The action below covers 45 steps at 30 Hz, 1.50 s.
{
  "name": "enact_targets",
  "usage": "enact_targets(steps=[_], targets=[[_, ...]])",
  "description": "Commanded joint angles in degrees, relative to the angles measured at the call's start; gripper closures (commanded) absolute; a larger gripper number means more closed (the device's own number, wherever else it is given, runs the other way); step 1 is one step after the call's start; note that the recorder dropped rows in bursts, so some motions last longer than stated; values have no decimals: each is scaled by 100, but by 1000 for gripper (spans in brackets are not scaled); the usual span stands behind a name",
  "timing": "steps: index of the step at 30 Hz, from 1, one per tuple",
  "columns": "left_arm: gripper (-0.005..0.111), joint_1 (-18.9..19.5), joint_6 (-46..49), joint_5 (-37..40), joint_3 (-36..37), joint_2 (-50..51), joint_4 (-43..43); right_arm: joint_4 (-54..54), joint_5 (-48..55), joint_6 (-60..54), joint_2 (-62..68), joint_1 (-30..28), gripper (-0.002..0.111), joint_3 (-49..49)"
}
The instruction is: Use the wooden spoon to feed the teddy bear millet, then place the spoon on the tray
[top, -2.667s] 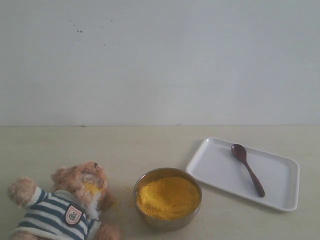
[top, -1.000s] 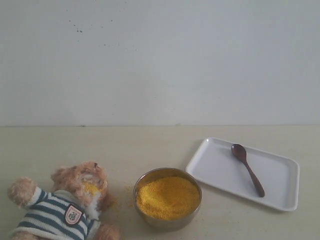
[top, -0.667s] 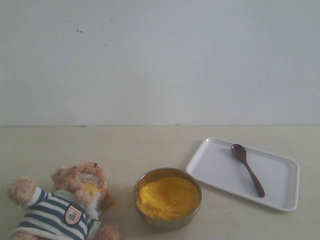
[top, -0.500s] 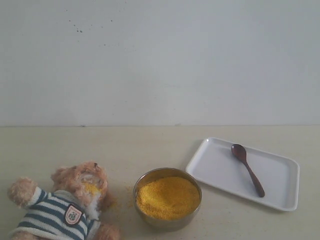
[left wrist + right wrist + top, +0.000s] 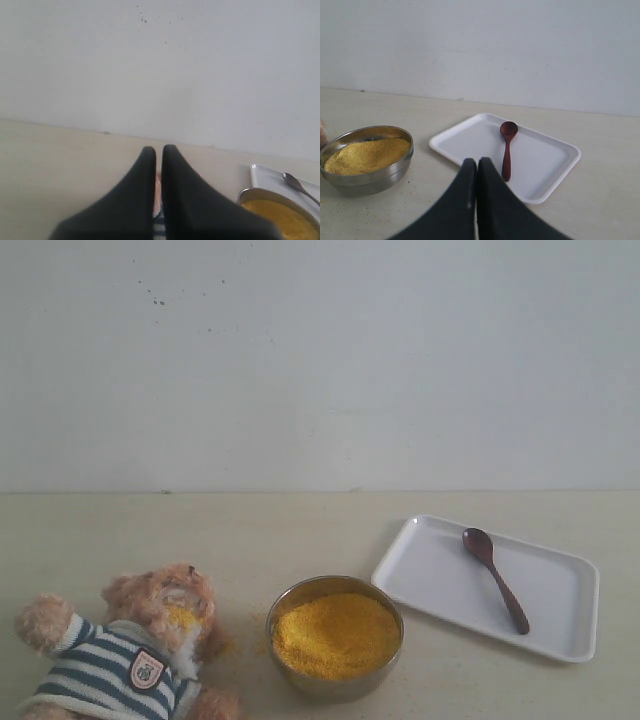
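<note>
Gripping nothing, the left tool [image 5: 159, 150] and right tool [image 5: 476, 161] sit clenched.

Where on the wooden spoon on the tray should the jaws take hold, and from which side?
Probably mid-handle, from straight above. The wooden spoon lies flat on the tray, its handle thin and straight, so jaws set across it can close on both sides; the low rim hinders a sideways approach. The right gripper, shut, faces it.
</note>
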Motion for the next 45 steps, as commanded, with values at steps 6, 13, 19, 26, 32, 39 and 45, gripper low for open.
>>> enact_targets(steps=[6,13,19,26,32,39,45], targets=[[103,-43,-268,-15,19,-19,463,-30,-14,8,-32,-19,108,-1],[103,-43,-268,702,19,-19,463,-30,-14,8,-32,-19,108,-1],[103,-43,-268,1759,19,-19,463,-30,-14,8,-32,-19,108,-1],[103,-43,-268,1736,19,-19,463,-30,-14,8,-32,-19,108,-1],[103,-43,-268,1725,19,-19,463,-30,-14,8,-32,-19,108,-1],[103,-43,-268,1725,19,-19,463,-30,-14,8,-32,-19,108,-1],[103,-43,-268,1725,19,-19,463,-30,-14,8,-32,-19,108,-1]])
